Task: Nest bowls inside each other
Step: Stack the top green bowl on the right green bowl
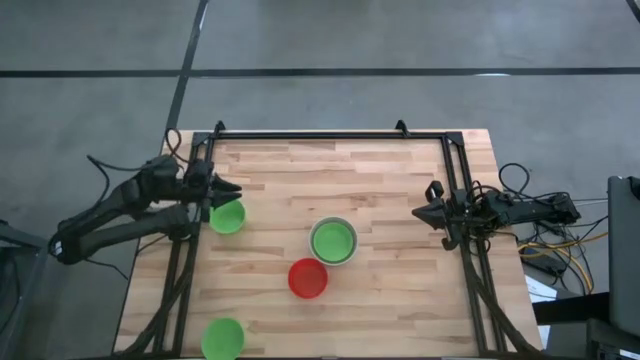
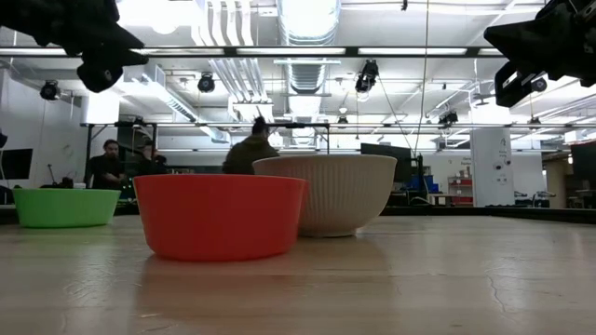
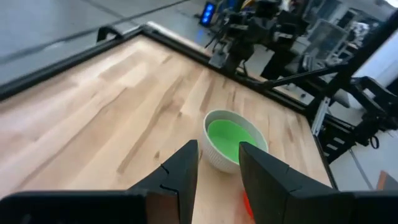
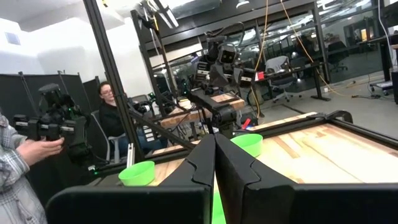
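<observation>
On the left side of the worktop the left pincer hangs released, its two fingers apart with nothing between them, high above the far rim of a green bowl that stands near the left edge. From the top view the bowl lies directly under and a little nearer than the fingertips, so I judge that the coming move is a descent onto its rim; the pincer does not touch the rim yet, because it is still well above it. A second green bowl stands alone at the near left corner, well apart from both arms. Toward the middle is the red bowl, and touching it or just beside it, farther back and to the right, the pale bowl with a green bowl already nested in it. The left arm is clearly nearer to all the loose bowls, and the pale bowl lies to the right of its pincer, across the worktop. At the right edge the right pincer waits clenched on nothing, raised above the worktop.
</observation>
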